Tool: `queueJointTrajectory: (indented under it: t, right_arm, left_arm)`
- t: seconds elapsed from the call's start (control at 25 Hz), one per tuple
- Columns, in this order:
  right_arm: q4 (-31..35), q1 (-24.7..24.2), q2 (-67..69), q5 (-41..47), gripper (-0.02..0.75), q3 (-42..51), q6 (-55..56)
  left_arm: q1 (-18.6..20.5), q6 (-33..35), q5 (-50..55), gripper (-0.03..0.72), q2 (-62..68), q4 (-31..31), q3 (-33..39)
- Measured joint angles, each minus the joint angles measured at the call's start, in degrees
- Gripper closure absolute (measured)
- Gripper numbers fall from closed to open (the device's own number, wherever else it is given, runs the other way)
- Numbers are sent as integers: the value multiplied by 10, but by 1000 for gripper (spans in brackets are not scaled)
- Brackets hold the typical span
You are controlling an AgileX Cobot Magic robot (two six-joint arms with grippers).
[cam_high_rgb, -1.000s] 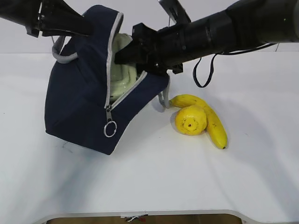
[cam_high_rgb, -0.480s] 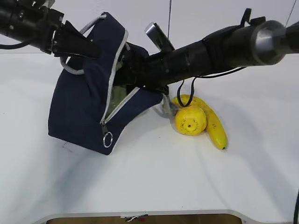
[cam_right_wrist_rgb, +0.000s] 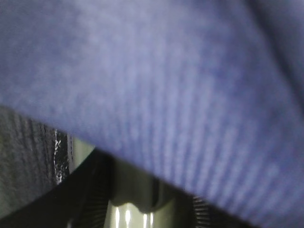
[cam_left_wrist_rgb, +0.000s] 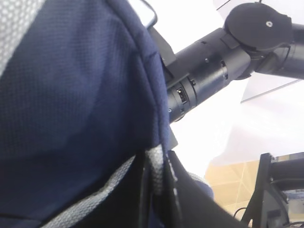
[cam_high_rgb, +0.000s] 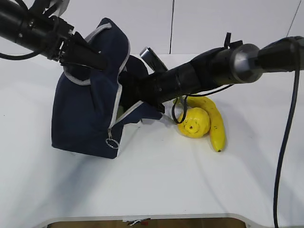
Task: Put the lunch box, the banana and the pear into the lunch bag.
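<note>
Right tool (cam_high_rgb: pixel 127 92) inside lunch bag (cam_high_rgb: pixel 85 118) — partly hidden

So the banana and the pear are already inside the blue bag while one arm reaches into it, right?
Not quite. In the exterior view the banana and the pear lie on the white table, to the right of the blue bag. One arm does reach into the bag's opening.

The lunch bag (cam_high_rgb: pixel 88 118) is set at nine o'clock on the worktop (cam_high_rgb: pixel 156 185); the pear (cam_high_rgb: pixel 194 122) lies at three o'clock of it, with the banana (cam_high_rgb: pixel 213 121) touching behind.
</note>
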Motion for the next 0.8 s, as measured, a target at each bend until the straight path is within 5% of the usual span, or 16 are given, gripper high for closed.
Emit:
queueJointTrajectory:
  t: [0.8]
  right_arm:
    - [-32,1,2,-12,359,-4,27]
  left_arm:
    - [-1,-11,-16,669,0,65,0]
